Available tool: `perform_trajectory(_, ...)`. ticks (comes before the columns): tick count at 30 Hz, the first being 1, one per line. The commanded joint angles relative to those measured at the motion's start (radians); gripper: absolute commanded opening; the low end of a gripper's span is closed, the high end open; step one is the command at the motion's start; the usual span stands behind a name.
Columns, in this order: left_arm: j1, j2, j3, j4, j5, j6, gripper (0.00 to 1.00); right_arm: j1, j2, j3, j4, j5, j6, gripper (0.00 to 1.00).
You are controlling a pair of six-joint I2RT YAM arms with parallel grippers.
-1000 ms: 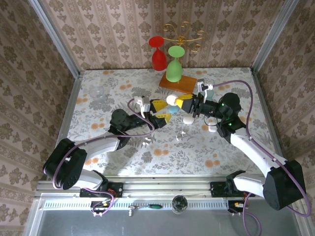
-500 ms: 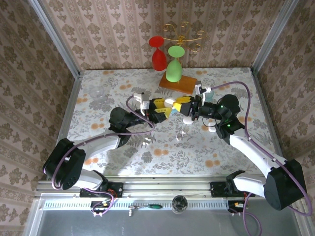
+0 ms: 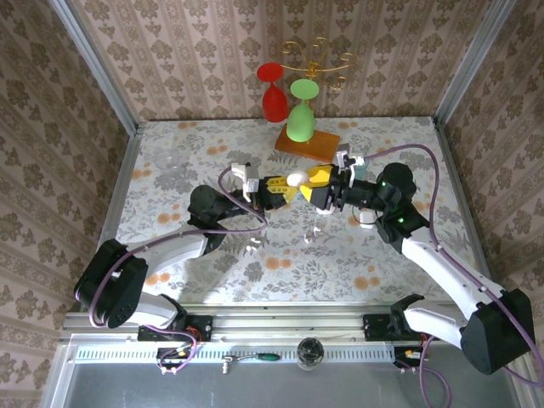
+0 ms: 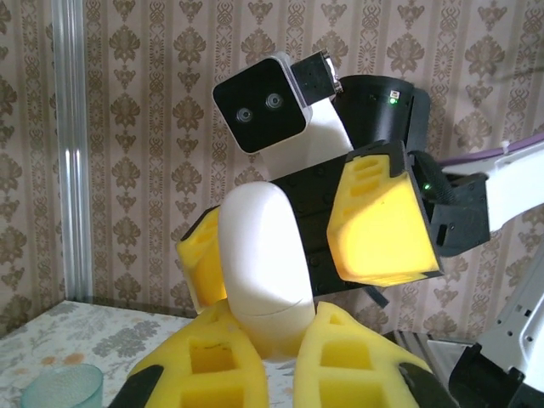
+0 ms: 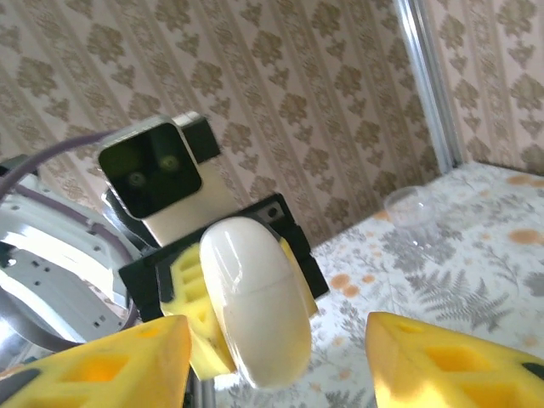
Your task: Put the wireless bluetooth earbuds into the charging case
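Now gripping a white case (image 4: 263, 255) in the left pincer (image 4: 280, 361), squeezing its lower end between yellow fingers (image 4: 204, 370) and holding it in the air above the worktop (image 3: 408, 161). Standing the right pincer (image 5: 276, 361) open around the same case, both of its fingers well clear of the sides. Leaving tiny white earbuds (image 3: 252, 247) lying on the flowered worktop below, near the left forearm and under the raised case. Backing onto a red glass (image 3: 273, 92) and a green glass (image 3: 301, 115) at the far edge.
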Motion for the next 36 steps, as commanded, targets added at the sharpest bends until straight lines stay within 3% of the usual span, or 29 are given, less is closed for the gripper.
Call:
perform_trajectory(1, 0.026, -0.018, -0.012, -0.035, 0.025, 0.095, 0.00, 0.008, -0.044, 0.067, -0.209, 0.075, -0.154, 0.61)
perform_trajectory(3, 0.033, -0.017, -0.014, -0.034, 0.031, 0.094, 0.00, 0.010, -0.036, 0.089, -0.265, 0.061, -0.180, 0.52)
perform_trajectory(5, 0.037, -0.006, -0.007, -0.016, 0.054, 0.075, 0.00, 0.016, -0.018, 0.094, -0.259, 0.036, -0.173, 0.50)
perform_trajectory(14, 0.053, 0.010, -0.015, 0.007, 0.125, 0.025, 0.00, 0.033, -0.016, 0.113, -0.316, 0.064, -0.263, 0.60)
perform_trajectory(21, 0.053, -0.043, -0.014, -0.149, 0.205, 0.080, 0.00, 0.034, 0.019, 0.174, -0.438, -0.064, -0.377, 0.59)
perform_trajectory(28, 0.054, -0.079, 0.000, -0.238, 0.244, 0.101, 0.00, 0.048, 0.056, 0.238, -0.566, -0.157, -0.490, 0.47)
perform_trajectory(36, 0.050, -0.082, 0.027, -0.331, 0.262, 0.150, 0.00, 0.063, 0.063, 0.230, -0.551, -0.177, -0.481, 0.14)
